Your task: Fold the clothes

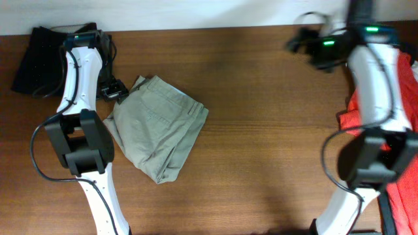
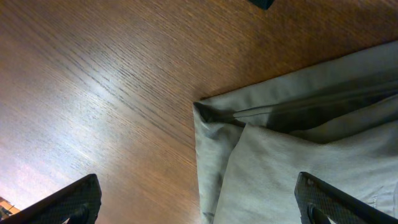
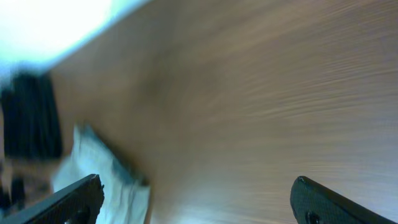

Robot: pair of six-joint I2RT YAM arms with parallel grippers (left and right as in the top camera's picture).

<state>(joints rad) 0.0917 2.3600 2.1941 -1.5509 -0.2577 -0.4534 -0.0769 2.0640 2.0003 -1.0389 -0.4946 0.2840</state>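
The khaki shorts (image 1: 160,127) lie folded into a rough square left of the table's middle. My left gripper (image 1: 114,90) hovers just off their upper left corner. In the left wrist view that gripper (image 2: 199,205) is open, its fingers (image 2: 68,202) wide apart over the shorts' corner (image 2: 298,155) and bare wood, holding nothing. A black garment (image 1: 39,59) lies at the far left. A red garment (image 1: 398,130) is heaped at the right edge, partly behind my right arm. My right gripper (image 1: 304,42) hangs open above the far right of the table. Its blurred wrist view, gripper (image 3: 196,202), shows the shorts (image 3: 99,174) far off.
The brown wooden table (image 1: 261,130) ends at a pale back edge (image 1: 196,13). The left arm's base (image 1: 78,140) and black cable stand beside the shorts. The right arm's base (image 1: 375,156) stands against the red heap.
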